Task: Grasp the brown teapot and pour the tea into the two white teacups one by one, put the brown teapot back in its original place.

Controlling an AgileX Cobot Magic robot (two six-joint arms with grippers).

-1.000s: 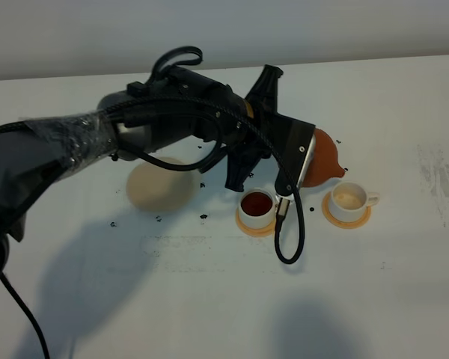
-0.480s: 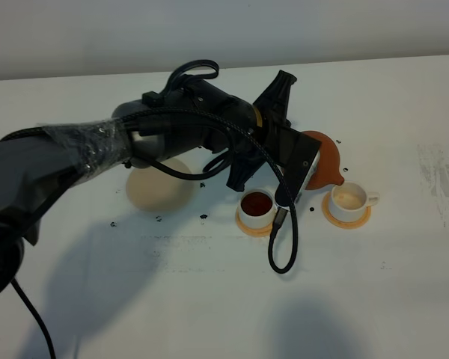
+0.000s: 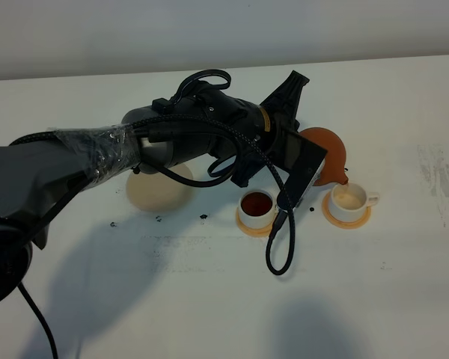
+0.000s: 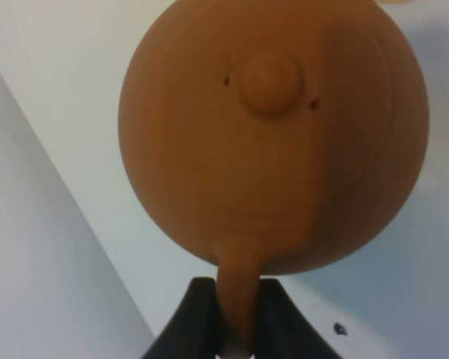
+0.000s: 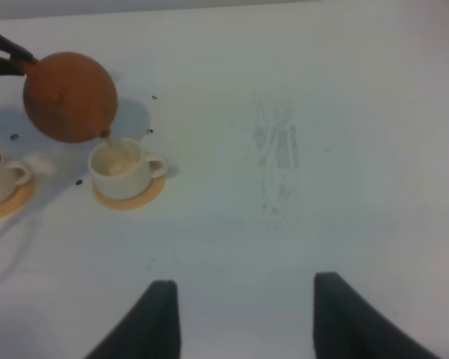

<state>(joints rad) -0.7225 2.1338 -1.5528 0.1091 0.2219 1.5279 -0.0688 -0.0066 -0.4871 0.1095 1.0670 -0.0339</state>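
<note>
The brown teapot [image 3: 328, 152] hangs tilted in the air, its spout down over the rim of the right white teacup [image 3: 349, 197]. My left gripper [image 4: 236, 310] is shut on the teapot's [image 4: 273, 134] handle; the lid knob faces the wrist camera. The left white teacup [image 3: 257, 203] holds dark tea. In the right wrist view the teapot [image 5: 69, 96] tips over the right teacup [image 5: 120, 164], whose inside looks pale, with the filled teacup [image 5: 0, 178] beside it. The cream saucer [image 3: 161, 188] lies bare at the left. My right gripper [image 5: 243, 314] is open and empty, well away from the cups.
Each cup stands on an orange coaster [image 3: 346, 215]. My left arm [image 3: 194, 134] with its looping black cable [image 3: 280, 250] stretches over the table above the saucer and the left cup. Small dark specks lie scattered around the saucer and cups.
My left wrist has rotated and shifted slightly right. More of the teapot shows now, and its spout has come down over the right teacup.
</note>
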